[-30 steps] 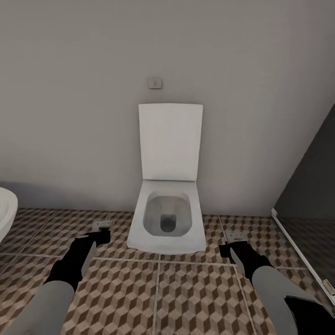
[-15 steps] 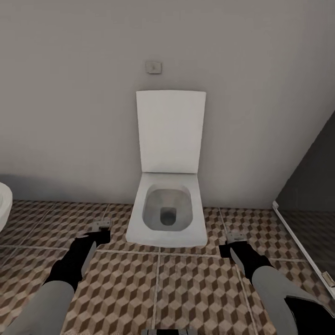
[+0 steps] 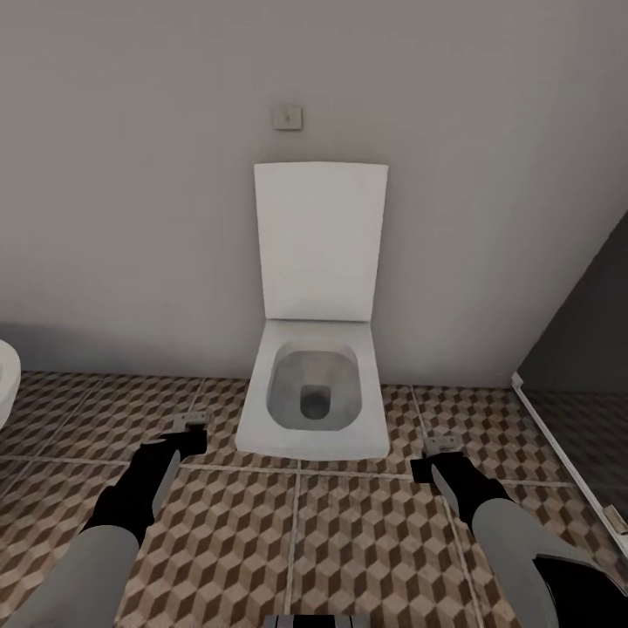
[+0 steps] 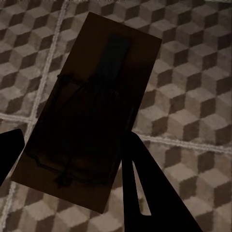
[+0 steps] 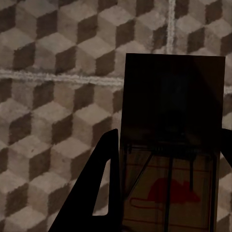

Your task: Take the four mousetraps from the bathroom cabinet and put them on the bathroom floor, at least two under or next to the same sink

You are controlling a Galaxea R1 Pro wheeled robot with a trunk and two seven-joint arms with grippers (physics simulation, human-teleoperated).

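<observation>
Cube-patterned bathroom floor (image 3: 349, 541), white toilet (image 3: 316, 397)

White toilet (image 3: 316, 384) against grey wall (image 3: 131, 174). Brown, beige and white cube-patterned floor tiles (image 3: 366, 541), pale grout. Dark-brown mousetrap (image 5: 171, 159), seemingly red-printed.

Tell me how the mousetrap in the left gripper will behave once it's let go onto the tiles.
The mousetrap is a flat slab, so it should land flat and not roll. It looks stiff, unlikely to bend between the left gripper fingers. Its thin wire parts may snag.
</observation>
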